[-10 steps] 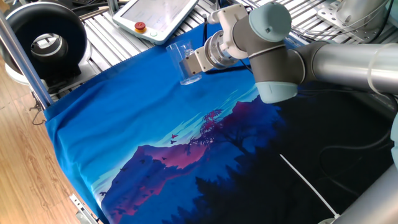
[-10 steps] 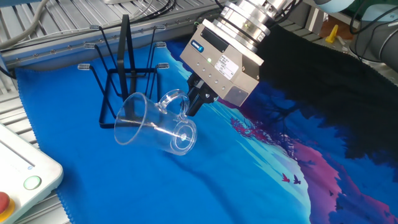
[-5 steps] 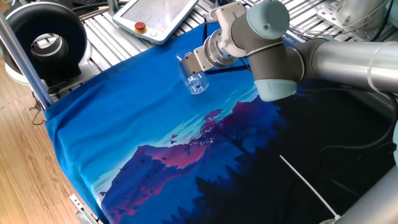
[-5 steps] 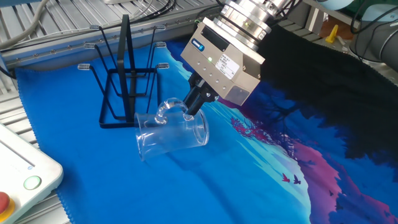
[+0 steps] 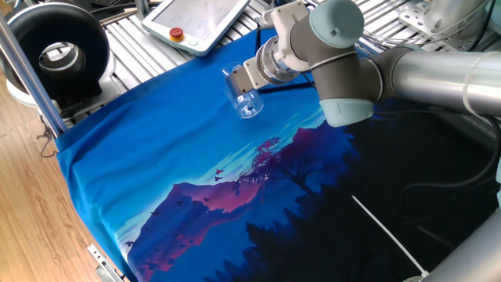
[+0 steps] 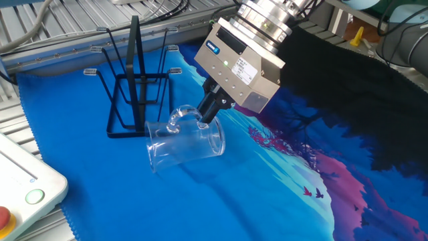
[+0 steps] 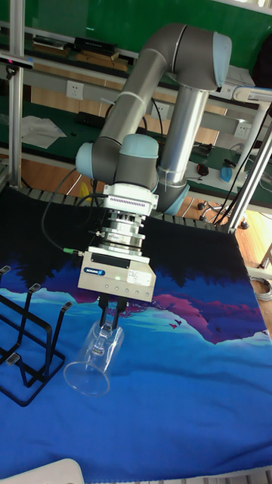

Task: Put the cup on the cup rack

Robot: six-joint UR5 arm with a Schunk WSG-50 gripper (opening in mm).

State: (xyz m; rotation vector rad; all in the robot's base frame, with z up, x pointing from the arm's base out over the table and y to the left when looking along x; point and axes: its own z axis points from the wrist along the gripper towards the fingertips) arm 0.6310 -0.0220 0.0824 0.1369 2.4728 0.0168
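One cup (image 6: 185, 142) tipped sideways, handle pinched in closed tool (image 6: 209, 112), beside cup rack (image 6: 132, 87)

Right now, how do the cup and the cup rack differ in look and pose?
The cup is clear glass, while the cup rack is thin black wire. The cup is tilted on its side, its handle held in the hand, whereas the cup rack stands upright by itself on the blue cloth. The cup is an open-mouthed vessel; the cup rack is an open frame with pegs. They sit close together.

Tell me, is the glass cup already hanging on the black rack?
No, the cup is tilted sideways, held by the gripper beside the rack.
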